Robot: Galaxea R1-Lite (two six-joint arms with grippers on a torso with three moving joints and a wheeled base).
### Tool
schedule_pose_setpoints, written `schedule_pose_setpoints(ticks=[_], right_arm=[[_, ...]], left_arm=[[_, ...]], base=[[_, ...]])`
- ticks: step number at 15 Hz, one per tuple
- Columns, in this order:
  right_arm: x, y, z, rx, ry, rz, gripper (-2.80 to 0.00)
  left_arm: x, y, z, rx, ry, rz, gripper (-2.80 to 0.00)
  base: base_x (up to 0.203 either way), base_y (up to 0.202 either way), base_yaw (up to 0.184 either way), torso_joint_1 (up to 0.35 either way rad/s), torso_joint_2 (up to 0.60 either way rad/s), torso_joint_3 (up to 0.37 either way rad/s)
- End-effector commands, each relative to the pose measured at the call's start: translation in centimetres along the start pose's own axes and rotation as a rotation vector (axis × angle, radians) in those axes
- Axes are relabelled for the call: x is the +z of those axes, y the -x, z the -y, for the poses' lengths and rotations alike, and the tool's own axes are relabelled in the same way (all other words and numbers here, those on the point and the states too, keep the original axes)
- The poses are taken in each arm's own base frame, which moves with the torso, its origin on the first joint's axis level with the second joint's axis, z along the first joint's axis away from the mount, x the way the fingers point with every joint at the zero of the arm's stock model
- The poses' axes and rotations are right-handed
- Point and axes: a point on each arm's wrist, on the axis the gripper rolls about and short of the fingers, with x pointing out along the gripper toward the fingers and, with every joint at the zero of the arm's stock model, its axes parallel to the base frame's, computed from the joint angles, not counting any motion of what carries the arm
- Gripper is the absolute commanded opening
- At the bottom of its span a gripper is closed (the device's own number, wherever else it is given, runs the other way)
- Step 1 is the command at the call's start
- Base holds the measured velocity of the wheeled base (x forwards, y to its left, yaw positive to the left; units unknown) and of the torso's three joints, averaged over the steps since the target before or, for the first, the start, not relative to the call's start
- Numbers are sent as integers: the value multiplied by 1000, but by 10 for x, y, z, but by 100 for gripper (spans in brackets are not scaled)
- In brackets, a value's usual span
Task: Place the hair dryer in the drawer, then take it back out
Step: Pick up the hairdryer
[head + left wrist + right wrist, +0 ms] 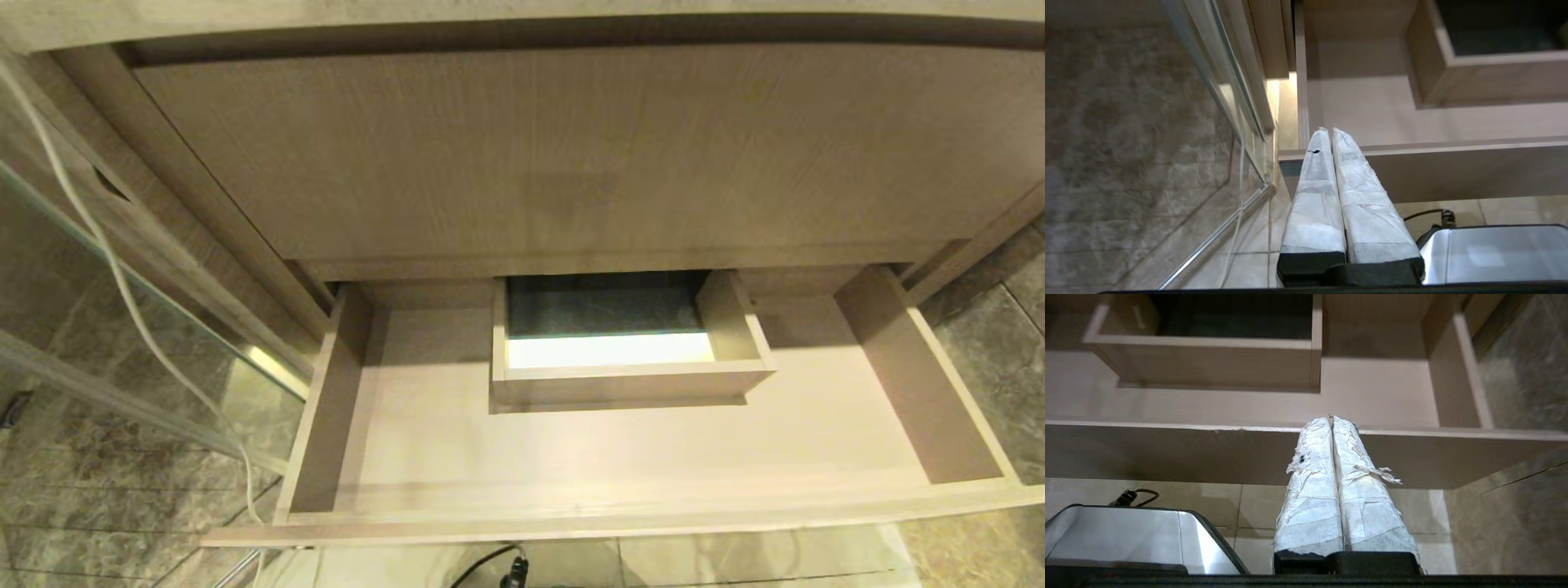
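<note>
The hair dryer is seen in none of the three views, so its place cannot be told; it is not lying in the drawer [620,441], whose pale wood-grain floor is bare apart from the boxed cut-out [629,347] set at the middle of its back. The drawer is pulled out wide below a taller wood-grain panel [563,155]. The left end effector [1327,131] is held low in front of the drawer's front rail near its left corner, its white-wrapped fingers pressed together and holding nothing. The right end effector [1331,419] is likewise held before the front rail, toward the drawer's right side, its fingers closed on nothing. A thin white cord [122,286] is seen running down past a glass panel [122,327] at the left, and a black cable [490,563] lies on the tiled floor [988,351] below the drawer. The step in hand is judged to be either the start, before the dryer is fetched, or the finish, after it was taken out. If the former, the dryer must first be found and an end effector opened to grasp it.
</note>
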Motion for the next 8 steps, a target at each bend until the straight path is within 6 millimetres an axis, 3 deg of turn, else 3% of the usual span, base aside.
schedule_pose_setpoints(ticks=[1,5,8], right_arm=[[0,0,0,2,-1,-1,-280],[0,0,0,0,-1,-1,-280],[0,0,0,0,-6,-1,-280]], left_arm=[[-1,0,0,0,0,-5,-280],[-1,0,0,0,0,-4,-280],[0,0,0,0,0,-2,-280]], base=[[0,0,0,118,-447,-95],[0,0,0,218,-448,-197],[0,0,0,77,-472,-223]])
